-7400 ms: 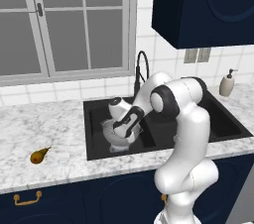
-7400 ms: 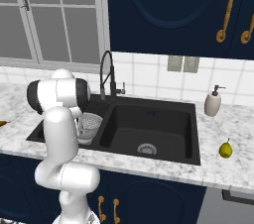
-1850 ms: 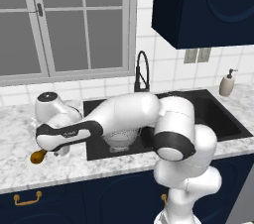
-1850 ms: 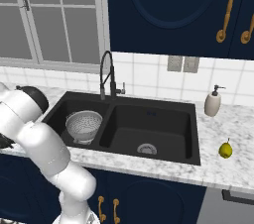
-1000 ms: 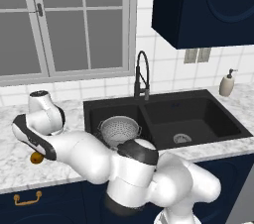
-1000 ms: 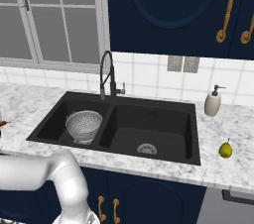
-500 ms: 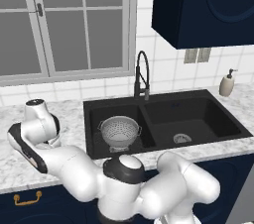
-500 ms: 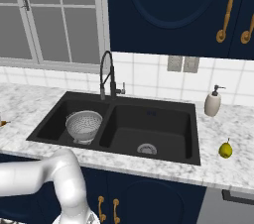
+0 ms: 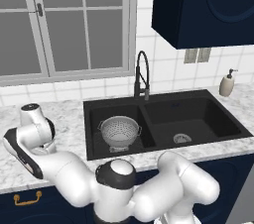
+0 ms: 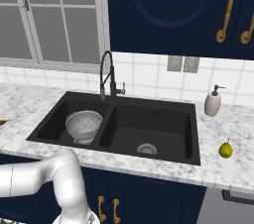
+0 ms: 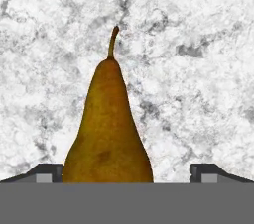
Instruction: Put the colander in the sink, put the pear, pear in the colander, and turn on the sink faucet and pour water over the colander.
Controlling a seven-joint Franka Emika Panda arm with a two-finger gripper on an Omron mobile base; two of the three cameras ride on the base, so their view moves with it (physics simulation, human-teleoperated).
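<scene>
With the colander (image 9: 119,131) already in the sink (image 9: 213,119), our wide-open, empty gripper (image 11: 127,172) straddles the brown pear (image 11: 107,134); closing comes next.

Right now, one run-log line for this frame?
claw: open, astride brown pear on counter | colander: in left basin of sink | green pear: counter, right of sink | faucet: off

The brownish-orange pear (image 11: 107,129) lies on a counter (image 11: 198,59) of white marble veined in grey. The sink (image 9: 198,119) is black, the colander (image 9: 119,131) in its left basin silver-grey and dotted with holes. The faucet (image 9: 142,74) is black, the far-right pear (image 10: 225,150) yellow-green, the soap dispenser (image 10: 212,103) beige, the cabinets (image 10: 168,10) navy.
</scene>
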